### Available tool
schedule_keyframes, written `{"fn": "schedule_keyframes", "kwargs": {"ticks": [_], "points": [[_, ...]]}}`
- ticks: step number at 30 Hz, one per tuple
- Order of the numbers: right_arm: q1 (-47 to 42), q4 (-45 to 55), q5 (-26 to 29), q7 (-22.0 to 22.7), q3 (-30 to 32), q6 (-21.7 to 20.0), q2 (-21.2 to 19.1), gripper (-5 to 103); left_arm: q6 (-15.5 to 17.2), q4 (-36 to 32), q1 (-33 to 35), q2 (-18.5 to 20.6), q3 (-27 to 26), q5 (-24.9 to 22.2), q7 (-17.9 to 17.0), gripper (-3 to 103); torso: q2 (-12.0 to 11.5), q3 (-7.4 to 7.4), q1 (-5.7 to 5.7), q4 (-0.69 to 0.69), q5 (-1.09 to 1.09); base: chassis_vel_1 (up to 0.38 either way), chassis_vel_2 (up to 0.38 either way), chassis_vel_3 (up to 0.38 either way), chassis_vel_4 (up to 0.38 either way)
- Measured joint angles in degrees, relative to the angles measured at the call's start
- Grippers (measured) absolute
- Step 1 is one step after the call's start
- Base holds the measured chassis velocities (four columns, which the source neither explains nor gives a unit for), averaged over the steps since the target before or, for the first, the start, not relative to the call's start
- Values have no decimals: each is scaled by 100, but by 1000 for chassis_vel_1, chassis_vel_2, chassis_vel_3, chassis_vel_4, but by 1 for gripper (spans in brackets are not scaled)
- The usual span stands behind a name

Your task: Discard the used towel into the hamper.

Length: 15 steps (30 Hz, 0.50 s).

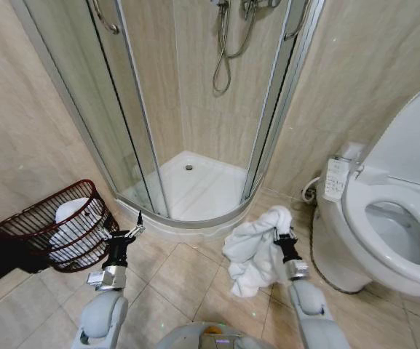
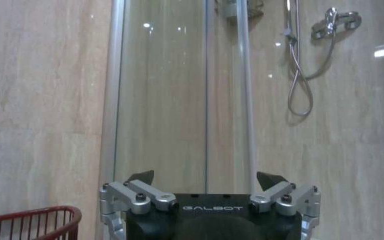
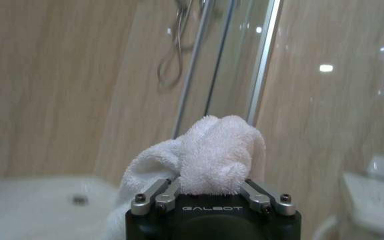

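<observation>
A white towel (image 1: 255, 249) hangs bunched from my right gripper (image 1: 280, 231), which is shut on it above the tiled floor, in front of the shower. In the right wrist view the towel (image 3: 212, 156) bulges out between the fingers. The hamper (image 1: 53, 225), a dark reddish-brown wire basket, stands on the floor at the left against the wall, with white cloth inside it. My left gripper (image 1: 129, 231) hovers open just to the right of the hamper, holding nothing. The left wrist view catches the hamper's rim (image 2: 38, 216) beside that gripper (image 2: 207, 181).
A curved glass shower enclosure (image 1: 144, 116) with a white tray (image 1: 195, 185) fills the middle. A toilet (image 1: 391, 225) with its lid up stands at the right, a control panel (image 1: 335, 178) on its side. Beige tiled walls surround the floor.
</observation>
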Motion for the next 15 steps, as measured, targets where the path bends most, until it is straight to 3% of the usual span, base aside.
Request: {"fn": "schedule_keyframes", "kwargs": {"ticks": [3, 4, 8, 10, 15], "points": [[-126, 539, 213, -37, 24, -309, 7, 20, -14, -29, -10, -19, -5, -54, -3, 100, 0, 0, 0, 0, 10, 0, 0, 0, 0], [-230, 1037, 393, -37, 29, -586, 16, 20, -18, -39, -11, -19, -15, -111, -10, 100, 0, 0, 0, -1, 8, 0, 0, 0, 0], [-375, 1858, 510, -1, -50, -968, 38, 20, -13, -26, -5, -6, -20, -179, -121, 100, 0, 0, 0, 1, 8, 0, 0, 0, 0], [-463, 2263, 453, -2, -169, -1118, 100, 20, 16, 19, -54, -28, -21, -227, -300, 100, 0, 0, 0, 0, 4, 0, 0, 0, 0], [-538, 2544, 323, 11, -390, -1264, 205, 20, 27, 43, -39, 7, -57, -249, -324, 100, 0, 0, 0, -1, 7, 0, 0, 0, 0]]}}
